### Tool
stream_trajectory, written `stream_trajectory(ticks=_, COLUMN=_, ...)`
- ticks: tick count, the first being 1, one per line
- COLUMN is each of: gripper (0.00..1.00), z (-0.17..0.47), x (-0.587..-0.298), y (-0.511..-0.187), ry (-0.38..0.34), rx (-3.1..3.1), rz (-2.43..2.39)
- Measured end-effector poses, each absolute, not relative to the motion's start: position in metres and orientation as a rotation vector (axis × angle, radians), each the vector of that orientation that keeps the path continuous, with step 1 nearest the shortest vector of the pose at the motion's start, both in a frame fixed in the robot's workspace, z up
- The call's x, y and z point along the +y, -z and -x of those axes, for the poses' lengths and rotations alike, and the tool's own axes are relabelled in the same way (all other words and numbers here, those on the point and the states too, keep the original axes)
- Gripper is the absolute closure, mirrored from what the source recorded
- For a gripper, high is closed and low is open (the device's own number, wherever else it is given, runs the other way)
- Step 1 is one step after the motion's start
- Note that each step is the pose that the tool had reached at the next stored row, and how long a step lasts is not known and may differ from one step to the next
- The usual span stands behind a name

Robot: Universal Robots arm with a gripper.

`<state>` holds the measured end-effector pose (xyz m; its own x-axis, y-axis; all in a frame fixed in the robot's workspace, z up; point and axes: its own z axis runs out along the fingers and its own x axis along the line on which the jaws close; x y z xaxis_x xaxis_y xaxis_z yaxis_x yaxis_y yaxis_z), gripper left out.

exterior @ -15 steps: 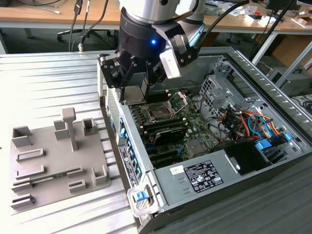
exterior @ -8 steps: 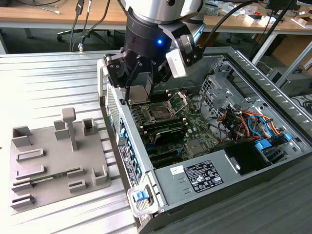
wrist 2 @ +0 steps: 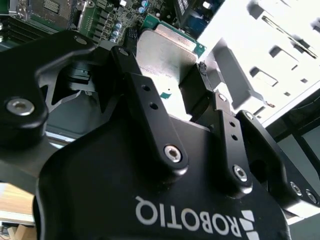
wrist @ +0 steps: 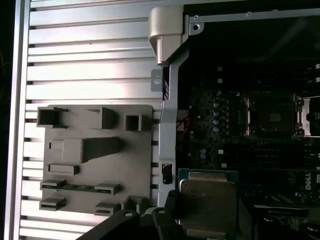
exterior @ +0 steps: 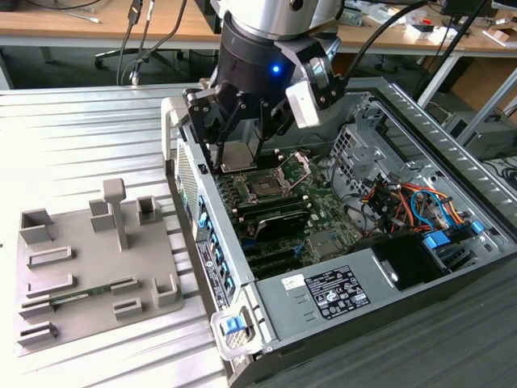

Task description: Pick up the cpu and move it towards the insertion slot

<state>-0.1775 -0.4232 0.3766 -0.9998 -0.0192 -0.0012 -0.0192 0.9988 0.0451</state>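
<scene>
My gripper (exterior: 242, 133) clenches the cpu (exterior: 239, 156) just above the open case's edge, short of the insertion slot (exterior: 265, 187). I judge a tilted chip could snag the socket's raised retention plate (exterior: 300, 166).

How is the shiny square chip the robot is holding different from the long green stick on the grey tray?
The cpu is square with a silvery top; the memory stick is long, thin and green. The cpu hangs in the gripper above the open computer; the stick lies in the grey tray on the table. Both show green.
</scene>
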Motion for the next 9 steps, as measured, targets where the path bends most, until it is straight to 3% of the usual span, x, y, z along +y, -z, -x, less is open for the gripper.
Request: stream_trajectory(ticks=9, gripper=0.45, z=0.166, x=-0.423, y=-0.377, ry=-0.071, rx=3.14, rz=0.03)
